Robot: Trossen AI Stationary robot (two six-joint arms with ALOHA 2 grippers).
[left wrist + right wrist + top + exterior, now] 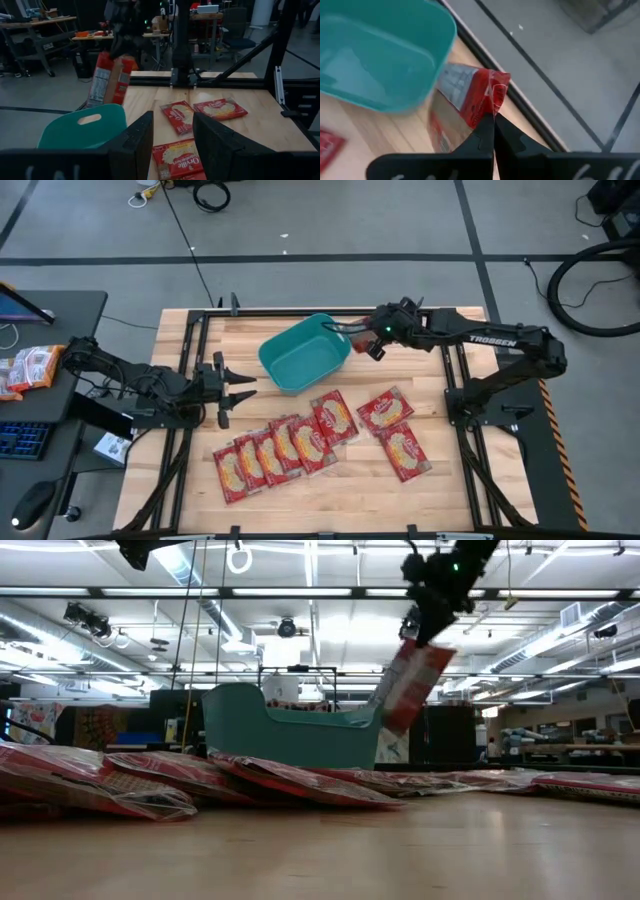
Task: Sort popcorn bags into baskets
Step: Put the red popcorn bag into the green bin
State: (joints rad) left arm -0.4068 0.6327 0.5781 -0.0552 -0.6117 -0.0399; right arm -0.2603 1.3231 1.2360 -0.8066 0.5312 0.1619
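Note:
One red popcorn bag hangs from my right gripper, which is shut on it just beside the far right corner of the teal basket. In the right wrist view the bag hangs next to the basket's rounded corner. Several more red bags lie flat in an overlapping row near the table's front, and two lie apart to the right. My left gripper hovers open over the table's left part and touches nothing. My right gripper pinches the bag's crimped top edge between its two shut fingers. The fingers come slanting down from the table's right. The bag hangs below them, lifted clear of the table and tilted, with its lower end close by the basket's rim.
The basket stands at the table's far middle and looks empty inside. The dark frame rails run along the table's far edge and its sides. Bare wood lies between the basket and the row of bags.

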